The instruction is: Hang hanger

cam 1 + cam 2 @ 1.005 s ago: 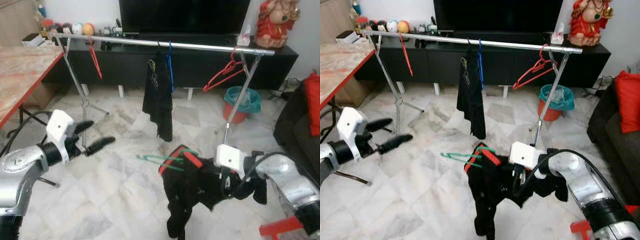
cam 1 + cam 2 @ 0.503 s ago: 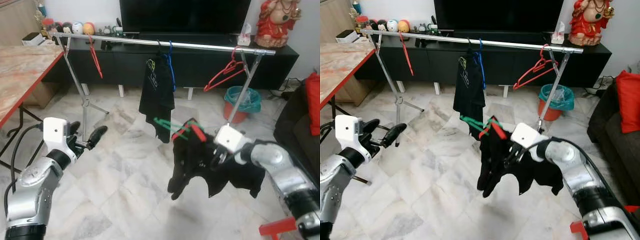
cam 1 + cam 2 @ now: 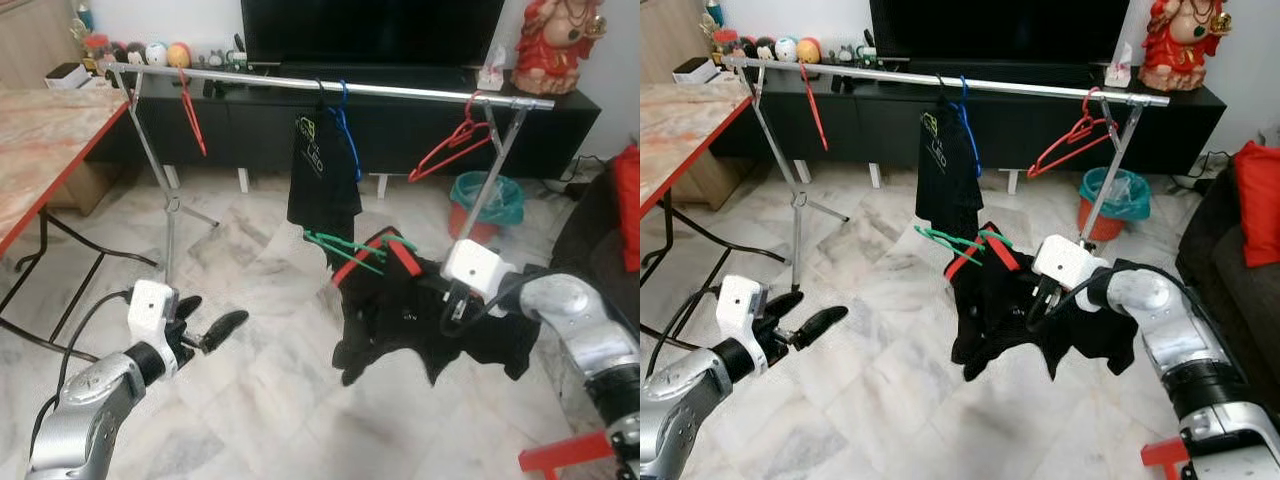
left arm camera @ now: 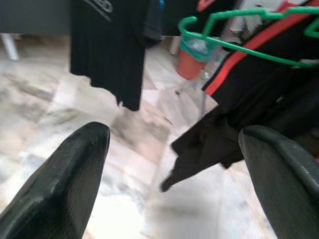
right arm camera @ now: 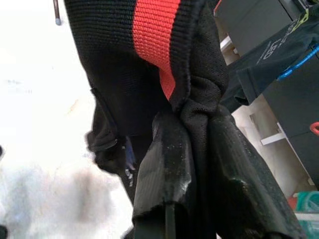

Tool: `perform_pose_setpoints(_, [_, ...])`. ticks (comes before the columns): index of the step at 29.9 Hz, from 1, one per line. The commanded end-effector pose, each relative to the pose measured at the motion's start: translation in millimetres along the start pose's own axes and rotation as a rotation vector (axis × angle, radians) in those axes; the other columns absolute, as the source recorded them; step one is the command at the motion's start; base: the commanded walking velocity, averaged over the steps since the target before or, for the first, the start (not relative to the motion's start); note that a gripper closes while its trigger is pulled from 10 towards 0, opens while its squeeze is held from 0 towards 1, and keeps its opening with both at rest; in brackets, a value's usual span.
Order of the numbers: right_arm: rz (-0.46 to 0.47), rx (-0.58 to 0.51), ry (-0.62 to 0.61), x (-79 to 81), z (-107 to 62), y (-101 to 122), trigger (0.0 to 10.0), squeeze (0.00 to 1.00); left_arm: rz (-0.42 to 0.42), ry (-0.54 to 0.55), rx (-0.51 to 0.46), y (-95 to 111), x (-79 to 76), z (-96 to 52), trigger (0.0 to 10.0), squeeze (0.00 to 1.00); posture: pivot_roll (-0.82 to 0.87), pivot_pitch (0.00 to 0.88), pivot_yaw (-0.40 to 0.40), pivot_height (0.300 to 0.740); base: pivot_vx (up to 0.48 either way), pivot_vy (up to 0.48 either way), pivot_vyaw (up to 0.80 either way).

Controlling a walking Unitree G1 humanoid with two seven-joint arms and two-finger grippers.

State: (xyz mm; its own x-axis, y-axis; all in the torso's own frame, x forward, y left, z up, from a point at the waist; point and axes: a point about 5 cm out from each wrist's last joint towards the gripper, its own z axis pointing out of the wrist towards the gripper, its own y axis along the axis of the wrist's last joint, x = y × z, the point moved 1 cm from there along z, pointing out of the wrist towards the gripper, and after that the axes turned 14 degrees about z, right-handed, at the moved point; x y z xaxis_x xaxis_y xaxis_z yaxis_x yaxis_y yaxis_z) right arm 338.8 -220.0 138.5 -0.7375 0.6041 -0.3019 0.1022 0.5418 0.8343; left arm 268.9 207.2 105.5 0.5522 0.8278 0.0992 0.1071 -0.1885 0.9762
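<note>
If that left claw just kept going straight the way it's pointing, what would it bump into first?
Probably the black garment with the red stripe on the green hanger, held by the right claw. The open left claw points toward it over bare floor; depth is uncertain.

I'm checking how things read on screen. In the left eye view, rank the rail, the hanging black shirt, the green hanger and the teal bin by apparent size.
1. Rail
2. Hanging black shirt
3. Green hanger and teal bin look alike; the hanger is nearer, so unsure.

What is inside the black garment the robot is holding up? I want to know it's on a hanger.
A green hanger: its hook and one arm stick out of the red-trimmed collar of the black garment, pinched by the right pincer. The hanger's remainder is covered by cloth.
</note>
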Motion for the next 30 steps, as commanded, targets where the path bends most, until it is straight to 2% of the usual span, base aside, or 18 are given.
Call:
perform_pose_setpoints(1, [-0.033, -0.053, -0.032, -16.3, -9.7, 18.6, 10.0, 0.0, -0.007, -0.086, -0.006, 4.4, -8.1, -3.1, 10.0, 0.0, -0.01, 0.0, -0.003, 0.74, 0.0, 0.0, 0.0])
perform_pose_setpoints(2, [-0.033, -0.053, -0.032, -16.3, -9.7, 18.6, 10.0, 0.0, -0.007, -0.086, -0.006, 4.4, -8.1, -3.1, 10.0, 0.0, -0.01, 0.0, -0.003, 0.74, 0.0, 0.0, 0.0])
perform_pose_setpoints(5, [-0.039, -0.081, 0.031, -11.9, -12.2, 23.3, 10.0, 0.0, -0.02, -0.175, 0.007, 1.9, -19.0, -6.2, 10.0, 0.0, -0.01, 0.0, -0.003, 0.74, 0.0, 0.0, 0.0])
perform_pose_setpoints(8, [-0.013, -0.168, 0.138, -2.4, -16.1, 36.6, 10.0, 0.0, -0.032, -0.246, 0.017, -0.2, -27.3, -8.9, 10.0, 0.0, -0.01, 0.0, -0.002, 0.74, 0.0, 0.0, 0.0])
perform_pose_setpoints(13, [-0.026, -0.177, 0.269, 10.2, -20.4, 39.0, 10.0, 0.0, -0.05, -0.323, 0.016, 1.0, -34.1, -8.2, 10.0, 0.0, -0.01, 0.0, -0.002, 0.74, 0.0, 0.0, 0.0])
perform_pose_setpoints(22, [-0.027, -0.153, 0.346, 14.6, -28.4, 38.4, 10.0, 0.0, -0.057, -0.403, 0.009, 5.4, -37.3, -8.6, 10.0, 0.0, -0.01, 0.0, 0.002, 0.74, 0.0, 0.0, 0.0])
perform_pose_setpoints(26, [-0.031, -0.17, 0.397, 20.5, -30.4, 42.3, 10.0, 0.0, -0.076, -0.493, -0.005, 8.4, -47.0, -10.5, 10.0, 0.0, -0.01, 0.0, 0.005, 0.74, 0.0, 0.0, 0.0])
perform_pose_setpoints(30, [-0.029, -0.173, 0.418, 23.1, -32.0, 42.8, 10.0, 0.0, -0.082, -0.53, -0.006, 8.9, -52.1, -10.9, 10.0, 0.0, -0.01, 0.0, 0.007, 0.74, 0.0, 0.0, 0.0])
